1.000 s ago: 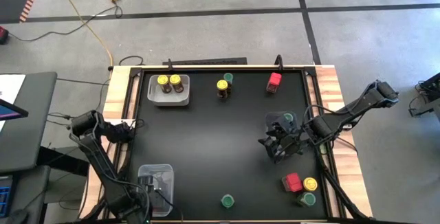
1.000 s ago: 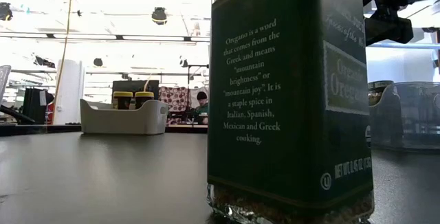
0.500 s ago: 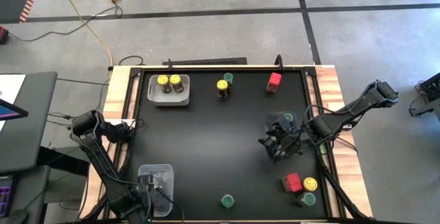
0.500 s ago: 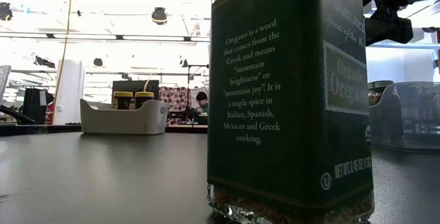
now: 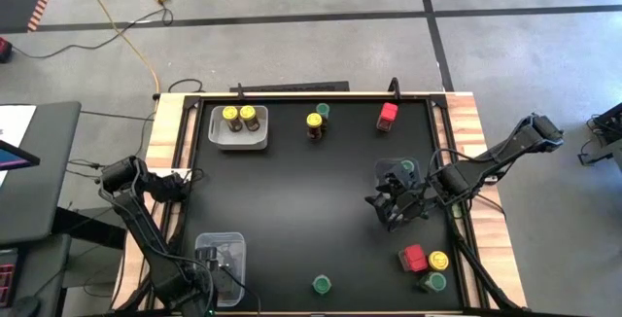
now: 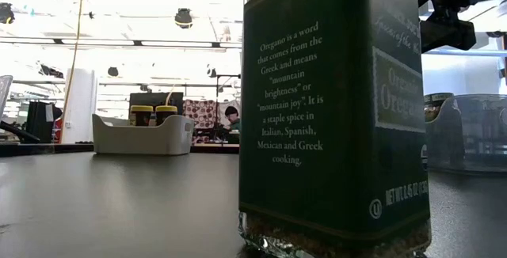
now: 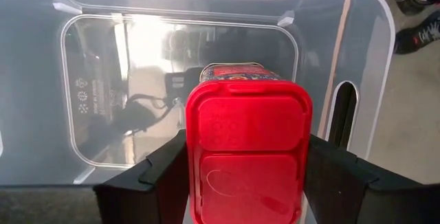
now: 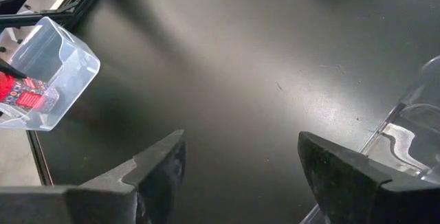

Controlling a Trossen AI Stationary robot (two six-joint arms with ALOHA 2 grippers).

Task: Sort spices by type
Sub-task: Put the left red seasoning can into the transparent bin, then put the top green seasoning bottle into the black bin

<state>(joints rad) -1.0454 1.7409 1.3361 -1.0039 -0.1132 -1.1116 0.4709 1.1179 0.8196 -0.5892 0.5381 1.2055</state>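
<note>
My left gripper is shut on a red blocky spice container over a clear bin at the table's near left. My right gripper hangs open and empty next to a second clear bin, which holds a green-lidded jar. Two yellow-lidded jars stand in a white bin at the far left. Loose on the table stand a yellow-lidded jar, a green-lidded one and a red container at the far side. A red, a yellow-lidded and a green-lidded one stand near right. My left gripper pinches the red container between its two fingers, one on each side at the lid's edge. The fingers come from above, pointing down. The container stands upright in the hold over the bin's floor; I cannot tell whether its base touches the floor.
A green oregano jar stands alone at the near edge, filling the low view. The black table's middle is bare. A raised rail runs round the table. A person shows in the room far behind.
</note>
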